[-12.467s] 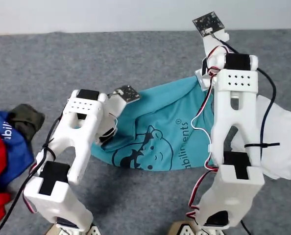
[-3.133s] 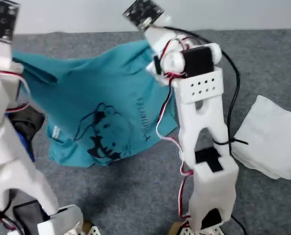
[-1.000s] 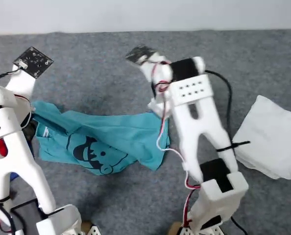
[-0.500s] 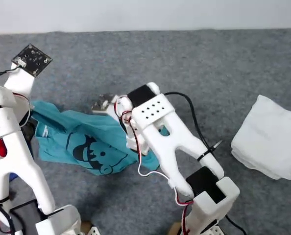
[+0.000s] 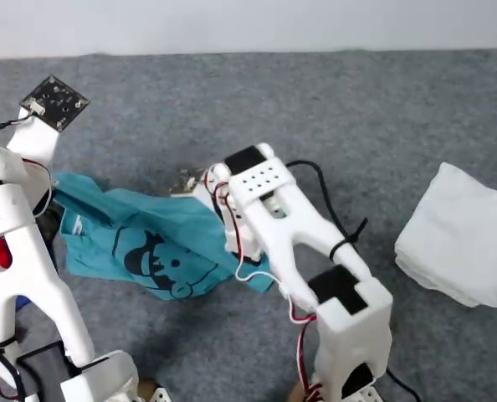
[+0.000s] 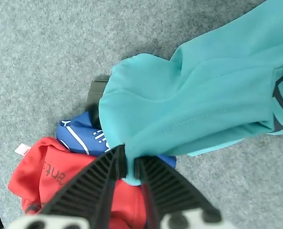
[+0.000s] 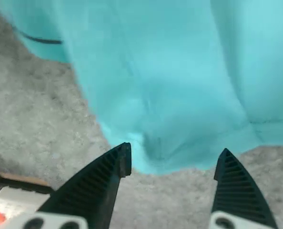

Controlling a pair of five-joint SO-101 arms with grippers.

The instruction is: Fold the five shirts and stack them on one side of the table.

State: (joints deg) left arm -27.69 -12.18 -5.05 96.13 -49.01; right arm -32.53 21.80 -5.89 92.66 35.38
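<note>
Well, on the grey table (image 5: 382, 109) the teal shirt (image 5: 156, 239) lies left of centre, print up, long axis running left to right, a folded white shirt (image 5: 458, 234) at the right edge. The left gripper (image 6: 129, 164) is pinched on its left end, near a red shirt (image 6: 41, 176) and a blue shirt (image 6: 77, 138); the right gripper (image 7: 172, 155) gapes wide over its right-hand edge, empty.

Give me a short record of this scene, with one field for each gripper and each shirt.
left gripper: shut on teal shirt edge
right gripper: open, just above teal shirt
teal shirt: crumpled on table, unfolded
white folded pile: table's right side
red shirt: heaped with blue shirt, table's left side
</note>
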